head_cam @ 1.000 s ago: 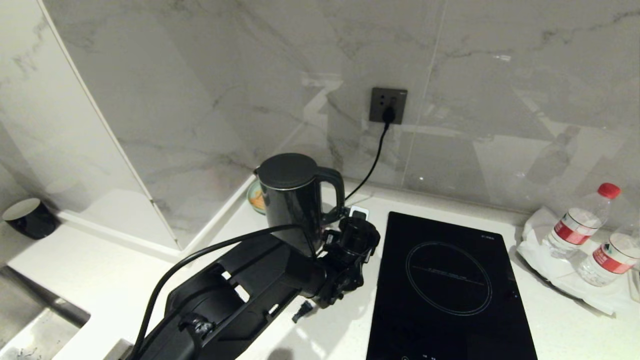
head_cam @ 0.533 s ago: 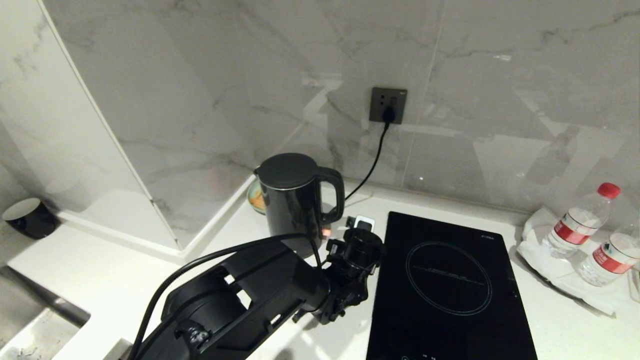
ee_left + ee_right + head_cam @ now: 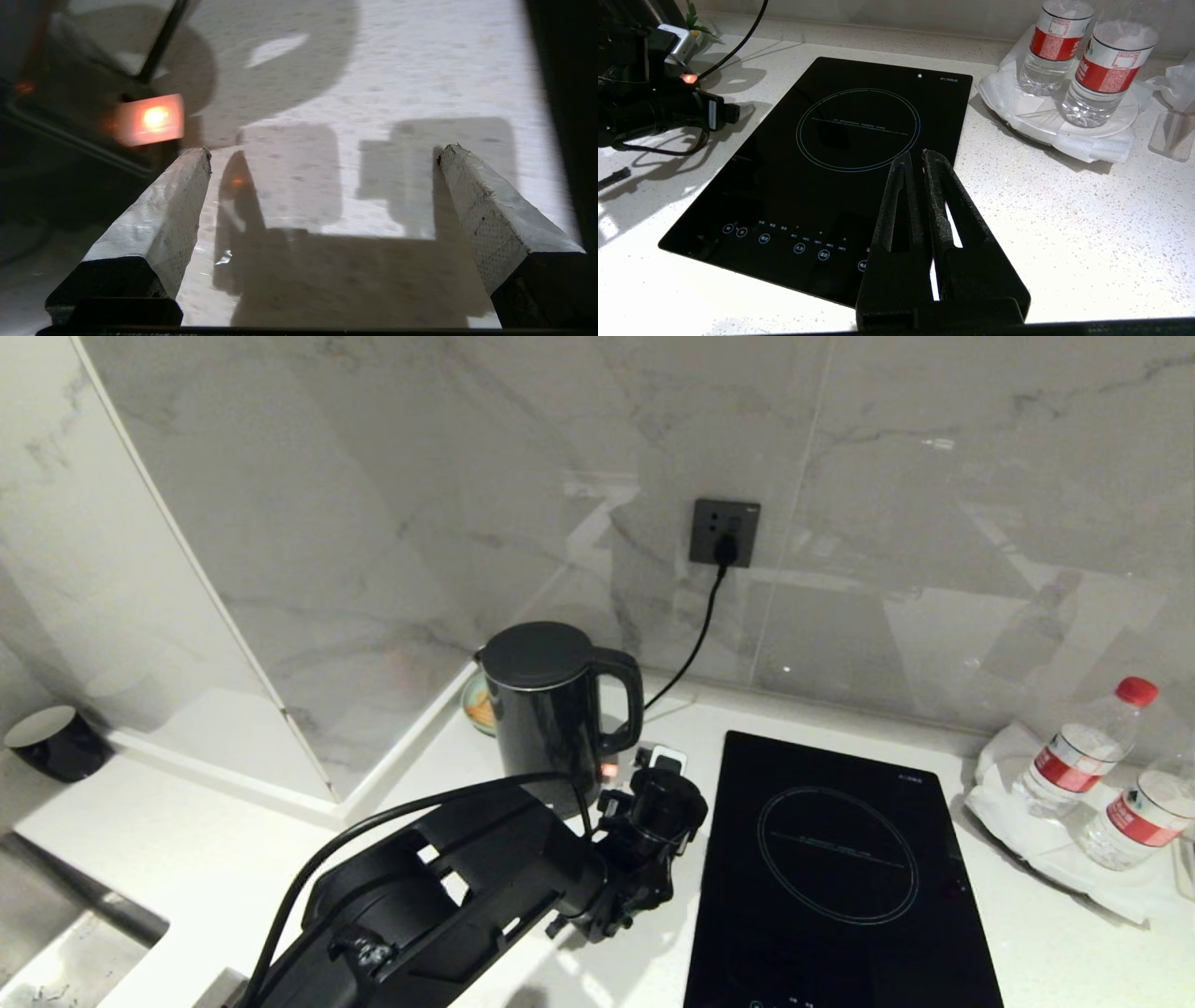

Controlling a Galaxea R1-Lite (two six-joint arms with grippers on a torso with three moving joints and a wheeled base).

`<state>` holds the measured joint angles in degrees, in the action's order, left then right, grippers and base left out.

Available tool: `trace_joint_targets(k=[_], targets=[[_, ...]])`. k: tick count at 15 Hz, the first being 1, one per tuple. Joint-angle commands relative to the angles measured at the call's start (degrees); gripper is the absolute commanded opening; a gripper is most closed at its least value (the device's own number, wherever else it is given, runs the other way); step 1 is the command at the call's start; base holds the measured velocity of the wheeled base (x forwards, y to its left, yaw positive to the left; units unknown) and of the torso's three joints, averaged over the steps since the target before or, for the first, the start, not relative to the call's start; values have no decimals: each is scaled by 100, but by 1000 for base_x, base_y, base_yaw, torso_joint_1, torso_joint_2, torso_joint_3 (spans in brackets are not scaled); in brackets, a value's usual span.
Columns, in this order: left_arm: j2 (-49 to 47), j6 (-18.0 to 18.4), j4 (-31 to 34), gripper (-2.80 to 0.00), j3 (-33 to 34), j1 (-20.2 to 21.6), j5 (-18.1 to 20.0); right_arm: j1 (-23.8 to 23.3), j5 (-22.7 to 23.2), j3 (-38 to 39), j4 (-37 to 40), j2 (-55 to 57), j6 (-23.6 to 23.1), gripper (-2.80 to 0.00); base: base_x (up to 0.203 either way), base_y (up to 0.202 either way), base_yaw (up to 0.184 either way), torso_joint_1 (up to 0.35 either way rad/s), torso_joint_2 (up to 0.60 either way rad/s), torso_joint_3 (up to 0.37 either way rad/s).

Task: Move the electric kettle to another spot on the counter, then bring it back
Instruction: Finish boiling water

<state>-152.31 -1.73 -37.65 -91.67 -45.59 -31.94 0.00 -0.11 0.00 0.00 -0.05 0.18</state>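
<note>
Tall, glossy black electric kettle (image 3: pixel 546 709) upright on the white speckled counter (image 3: pixel 187 859), back near the marble wall, loop handle turned toward the cooktop (image 3: pixel 836 868). Flat dark-grey lid on. Small orange light (image 3: pixel 609 769) glowing low at the foot of the handle. Black cord (image 3: pixel 695 644) running from behind the kettle up to a plug in the dark wall socket (image 3: pixel 725 533). Left gripper (image 3: pixel 322 154) low over the counter just in front of the kettle's base, between kettle and cooktop — jaws spread wide, nothing between them but bare speckled stone and their own shadows. From the left wrist, glowing light close beside one pale fingertip (image 3: pixel 194 161), not touching; other fingertip well across. Left arm (image 3: pixel 448 887) reaching in from the lower left, hiding the kettle's lowest part in the head view. Right gripper (image 3: pixel 915 161) above the near edge of the cooktop, its two black fingers pressed nearly together, holding nothing. Small black cup (image 3: pixel 51 742) far off at the left on a lower ledge. Two water bottles (image 3: pixel 1088 747) with red labels on a white plate (image 3: pixel 1018 831) at the far right, well apart from the kettle. Small greenish dish (image 3: pixel 478 707) tucked behind the kettle against the wall — contents unclear.
</note>
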Motion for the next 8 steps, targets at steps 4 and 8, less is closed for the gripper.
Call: trace_joint_targets(k=[4,8], targets=[[-220,16,-14,0,-272,208,-40,0,2,0,0,5,-1,-280,0,0,0,0,0,0],[-220,59,20,0,-342,249,-14,0,2,0,0,5,-1,-280,0,0,0,0,0,0]])
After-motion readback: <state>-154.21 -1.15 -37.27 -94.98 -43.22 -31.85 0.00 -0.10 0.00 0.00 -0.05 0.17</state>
